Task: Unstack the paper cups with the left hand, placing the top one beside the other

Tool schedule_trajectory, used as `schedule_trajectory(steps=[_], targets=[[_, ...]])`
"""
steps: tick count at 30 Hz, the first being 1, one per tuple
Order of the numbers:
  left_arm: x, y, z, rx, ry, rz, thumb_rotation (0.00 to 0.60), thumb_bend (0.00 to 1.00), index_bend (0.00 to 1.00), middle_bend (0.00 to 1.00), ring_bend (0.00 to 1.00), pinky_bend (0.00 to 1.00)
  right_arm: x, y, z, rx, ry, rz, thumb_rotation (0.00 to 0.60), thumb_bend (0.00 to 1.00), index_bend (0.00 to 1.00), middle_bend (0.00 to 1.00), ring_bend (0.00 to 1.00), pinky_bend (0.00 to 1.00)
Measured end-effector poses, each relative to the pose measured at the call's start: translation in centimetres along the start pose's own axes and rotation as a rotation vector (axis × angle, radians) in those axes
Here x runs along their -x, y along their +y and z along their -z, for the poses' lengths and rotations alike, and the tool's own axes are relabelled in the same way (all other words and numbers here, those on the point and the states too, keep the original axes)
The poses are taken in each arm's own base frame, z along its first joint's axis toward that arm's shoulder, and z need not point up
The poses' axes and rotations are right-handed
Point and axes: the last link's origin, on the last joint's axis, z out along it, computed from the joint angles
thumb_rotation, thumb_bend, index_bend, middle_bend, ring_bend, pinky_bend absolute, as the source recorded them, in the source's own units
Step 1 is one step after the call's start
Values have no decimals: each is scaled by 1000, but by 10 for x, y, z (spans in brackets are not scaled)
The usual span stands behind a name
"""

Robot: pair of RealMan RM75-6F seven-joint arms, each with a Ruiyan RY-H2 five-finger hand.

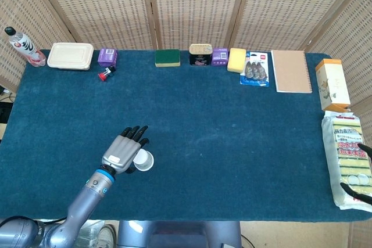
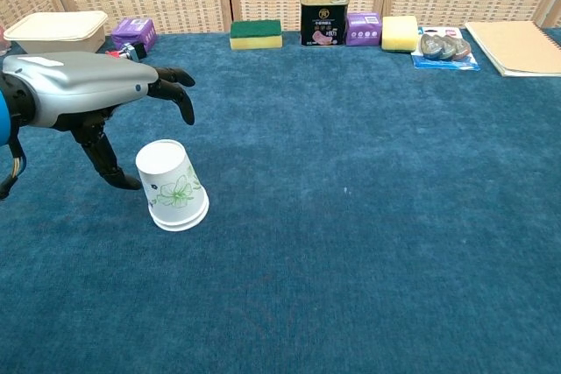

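In the head view, the left hand point(image 1: 124, 153) sits in the lower left of the frame over the blue table point(image 1: 232, 132), its fingers spread apart and holding nothing, its edge overlapping the stacked paper cups point(image 1: 143, 160) that stand upside down just to its right. The right hand point(image 1: 356, 190) shows only as dark fingertips at the lower right edge beside a sponge pack point(image 1: 349, 158); whether they are apart or together cannot be told. In the chest view, the left hand point(image 2: 96, 98) hovers at the left, fingers splayed above the cups point(image 2: 172, 185), thumb reaching down just beside their left wall; contact cannot be judged.
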Motion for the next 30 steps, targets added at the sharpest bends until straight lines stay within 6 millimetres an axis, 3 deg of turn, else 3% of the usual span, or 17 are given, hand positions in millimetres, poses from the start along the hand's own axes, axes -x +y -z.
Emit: schedule_trajectory(steps=[30], targets=[[4,-2,-5,-33,-22,-18,600,188,334,0,0,87,2,-1,0,-7,-17,-5,600,18,143,18,0,0]])
